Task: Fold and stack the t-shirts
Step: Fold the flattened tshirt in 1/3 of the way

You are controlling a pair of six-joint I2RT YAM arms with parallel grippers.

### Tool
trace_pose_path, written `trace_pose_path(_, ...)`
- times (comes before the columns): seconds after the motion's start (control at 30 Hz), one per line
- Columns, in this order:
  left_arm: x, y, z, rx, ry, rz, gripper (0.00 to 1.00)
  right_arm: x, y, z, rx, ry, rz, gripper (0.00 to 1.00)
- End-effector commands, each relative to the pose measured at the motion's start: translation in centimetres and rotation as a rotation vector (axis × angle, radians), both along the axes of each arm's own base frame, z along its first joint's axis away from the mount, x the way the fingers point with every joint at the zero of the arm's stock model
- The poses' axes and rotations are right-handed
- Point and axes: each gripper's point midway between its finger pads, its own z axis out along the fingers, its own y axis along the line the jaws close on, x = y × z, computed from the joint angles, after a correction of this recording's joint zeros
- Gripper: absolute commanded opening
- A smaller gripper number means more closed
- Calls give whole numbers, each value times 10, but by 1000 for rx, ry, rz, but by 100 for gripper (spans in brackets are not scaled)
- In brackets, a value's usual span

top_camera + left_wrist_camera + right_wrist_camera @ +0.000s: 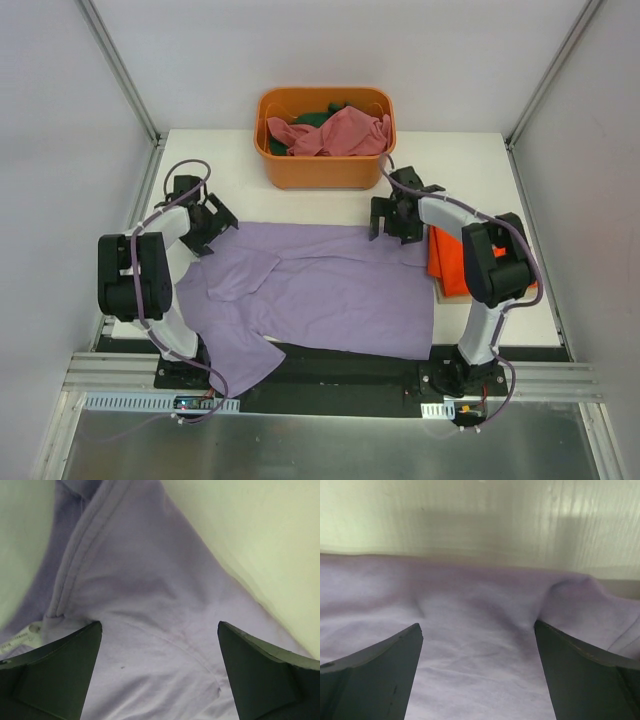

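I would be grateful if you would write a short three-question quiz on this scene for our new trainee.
1. True or false: the lavender t-shirt lies spread out on the table.
2. Where is the dusty pink t-shirt? A. in the orange tub B. on the bare table C. under the lavender t-shirt
3. Fill in: the left gripper and the right gripper are both ____.
Key: 1 true; 2 A; 3 open.

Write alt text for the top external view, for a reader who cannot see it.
A lavender t-shirt lies spread on a table, the left gripper and right gripper at its far corners. An orange tub behind holds a pink shirt and a green shirt; an orange-red shirt lies on the right.
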Motion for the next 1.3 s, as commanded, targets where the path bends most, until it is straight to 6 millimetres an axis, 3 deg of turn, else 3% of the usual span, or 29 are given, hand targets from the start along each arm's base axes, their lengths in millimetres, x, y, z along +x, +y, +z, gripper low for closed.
trace_pose_path(0.0,9,23,-9,111,34,5,99,12,-4,-7,0,30,-71,96)
trace_pose_path(0.2,31,44,-14,194,71,30,99,39,-4,-17,35,44,-109,96)
trace_pose_path(0.57,78,44,-11,167,46,12,99,107,-6,-14,78,-36,-80,96)
trace_pose_path(0.87,108,43,16,176,-34,-53,99,140,-5,25,102,-175,-12,96)
trace_pose_path(1.03,101,28,59,122,-125,-93,99,125,-4,73,123,-277,37,96)
trace_pose_path(1.17,66,21,76,97,-144,-73,99,86,-16,83,89,-290,32,96)
trace_pose_path(1.27,34,16,72,78,-125,-67,99,48,-21,79,78,-253,14,96)
